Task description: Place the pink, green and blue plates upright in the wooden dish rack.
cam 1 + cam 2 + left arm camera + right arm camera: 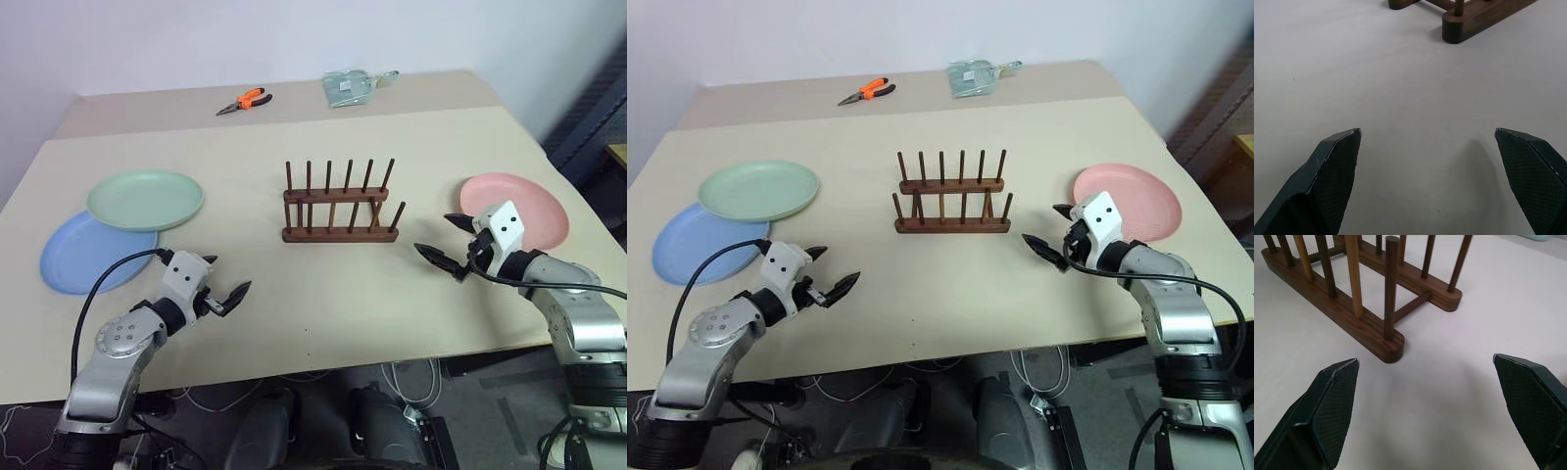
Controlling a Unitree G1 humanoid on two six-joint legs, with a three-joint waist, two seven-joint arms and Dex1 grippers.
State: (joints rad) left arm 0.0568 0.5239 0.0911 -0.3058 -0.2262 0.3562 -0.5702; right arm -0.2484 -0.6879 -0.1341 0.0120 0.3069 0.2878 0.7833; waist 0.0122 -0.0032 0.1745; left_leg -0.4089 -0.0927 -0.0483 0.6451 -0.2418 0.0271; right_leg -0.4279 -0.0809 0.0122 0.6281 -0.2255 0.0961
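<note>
Left eye view shows the small dark brown wooden dish rack (340,203) empty at mid-counter, the pale mint green plate (145,199) overlapping the light blue plate (86,252) near the beige counter (323,304)'s left edge, the salmon pink plate (519,208) far right, and both the left pincer (223,281) and right pincer (449,241) spread wide, holding nothing. Right wrist view puts the rack's end just ahead over bare surface, so a careless reach could probably shove it. Flat plates likely resist pinching, and the green could drag the blue off the edge.

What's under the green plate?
The blue plate lies under the green plate, sticking out on the near side. The part of it beneath the green one is covered, so anything else there can't be seen.
</note>
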